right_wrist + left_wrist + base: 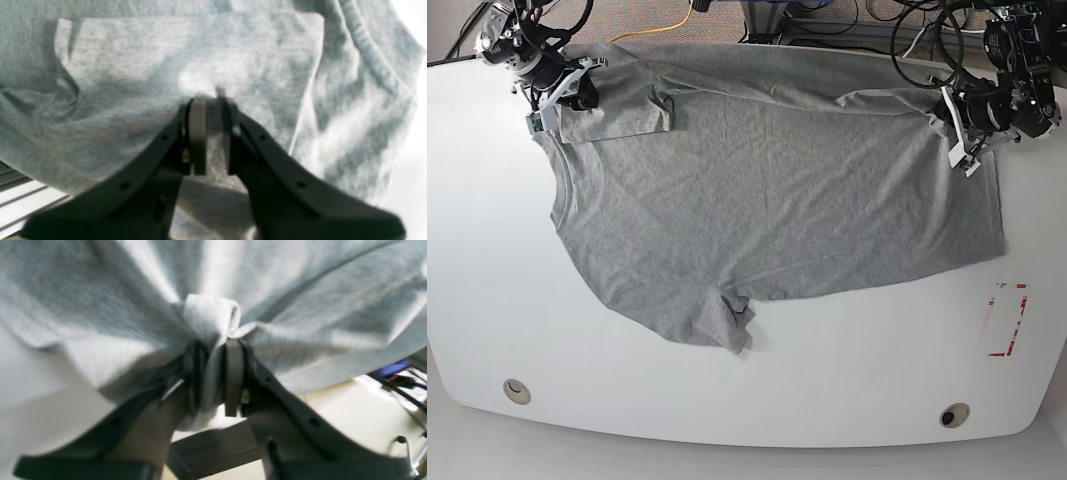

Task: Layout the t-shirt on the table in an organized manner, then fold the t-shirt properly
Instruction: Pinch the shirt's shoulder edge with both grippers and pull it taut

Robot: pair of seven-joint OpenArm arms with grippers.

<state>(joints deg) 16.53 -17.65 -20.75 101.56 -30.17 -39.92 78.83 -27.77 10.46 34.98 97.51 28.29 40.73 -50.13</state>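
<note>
While both arms sit at the far edge: the t-shirt (767,190) lies spread across the tabletop (487,250).
Long axis: left to right, collar side at left, hem at right.
Left pincer (215,350): closed on a bunched fold at the far right corner.
Right pincer (210,100): clamped on fabric at the far left corner.
Direction: cloth extends nearward from both, and a rightward pull by the left pincer alone, to draw it taut, seems the likely step.

We see the left gripper (217,373) as dark grey curved fingers with small round holes and flat grey-brown pads (233,373). The right gripper (211,133) matches it. In the base view, both arms carry black housings, white brackets and black cables.
</note>
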